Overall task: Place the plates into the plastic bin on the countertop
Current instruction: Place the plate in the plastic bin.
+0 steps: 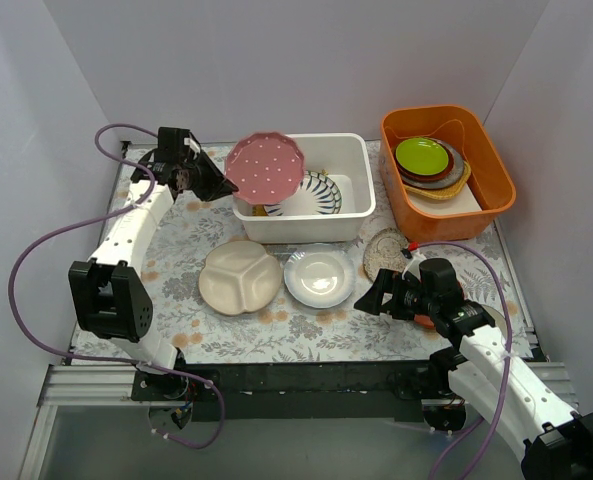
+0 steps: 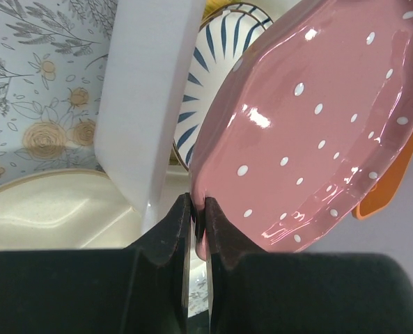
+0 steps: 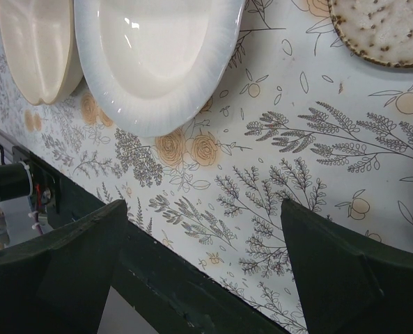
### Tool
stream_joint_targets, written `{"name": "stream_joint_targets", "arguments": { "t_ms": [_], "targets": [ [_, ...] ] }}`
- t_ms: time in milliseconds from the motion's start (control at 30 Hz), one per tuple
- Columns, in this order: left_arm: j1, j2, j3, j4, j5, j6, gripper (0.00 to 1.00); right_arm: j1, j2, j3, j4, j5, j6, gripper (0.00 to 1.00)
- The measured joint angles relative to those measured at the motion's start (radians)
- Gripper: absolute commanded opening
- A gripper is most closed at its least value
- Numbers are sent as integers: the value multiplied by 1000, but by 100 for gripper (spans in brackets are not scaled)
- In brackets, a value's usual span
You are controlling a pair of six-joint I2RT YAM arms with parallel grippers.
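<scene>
My left gripper is shut on the rim of the pink dotted plate, holding it tilted over the left end of the white plastic bin. In the left wrist view the jaws pinch the pink plate's edge beside the bin wall. A blue-striped plate lies inside the bin. The cream three-section plate, glossy white plate and beige lacy plate lie on the countertop. My right gripper is open and empty, low beside the glossy white plate.
An orange tub at the back right holds stacked lime-green and brown dishes. The table's dark front edge runs just below my right gripper. Grey walls enclose the workspace on three sides.
</scene>
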Motion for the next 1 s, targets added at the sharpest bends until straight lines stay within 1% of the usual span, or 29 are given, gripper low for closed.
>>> {"name": "stream_joint_targets", "arguments": {
  "t_ms": [233,533,1000],
  "targets": [
    [-66,51,37,8,-28,-18,0,0,-7,-7,-1,0,0,98],
    [-103,96,58,7,-66,-21,0,0,-13,-10,-1,0,1,98],
    [-193,295,133,24,-113,-19,0,0,-26,-10,-2,0,2,98]
  ]
}}
